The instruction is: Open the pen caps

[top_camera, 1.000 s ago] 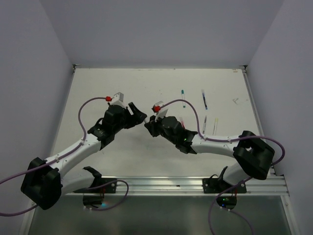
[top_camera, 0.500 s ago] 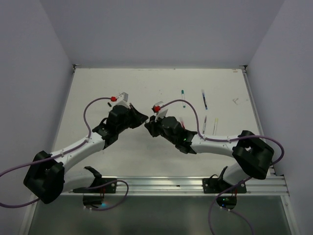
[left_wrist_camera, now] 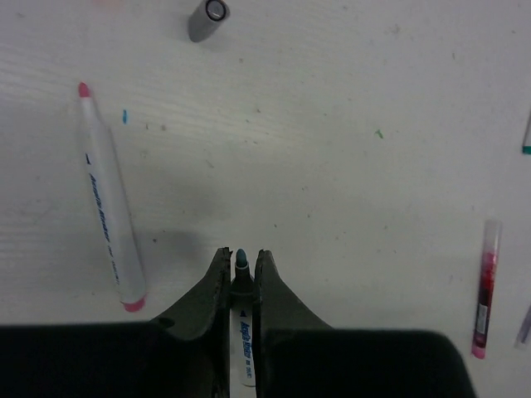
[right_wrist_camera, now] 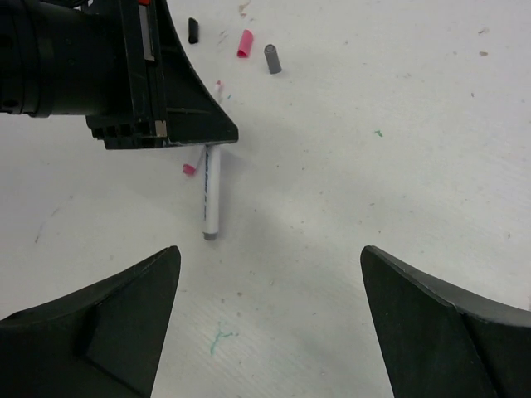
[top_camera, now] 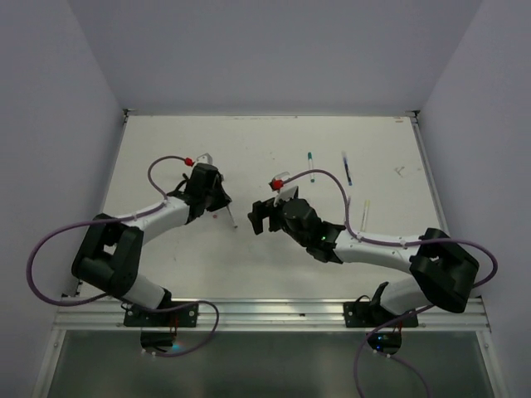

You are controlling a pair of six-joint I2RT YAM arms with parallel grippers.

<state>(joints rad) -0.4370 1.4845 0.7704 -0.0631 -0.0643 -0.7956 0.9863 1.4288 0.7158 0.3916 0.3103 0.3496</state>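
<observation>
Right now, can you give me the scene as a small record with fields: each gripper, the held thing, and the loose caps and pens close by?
left gripper: shut on a white pen, bare teal tip showing between the fingers
right gripper: open, holding nothing, over the table
loose caps: grey cap, pink cap, black cap, all lying on the table
loose pens: pink-tipped white pen, uncapped; dark red pen, lying apart from it
</observation>
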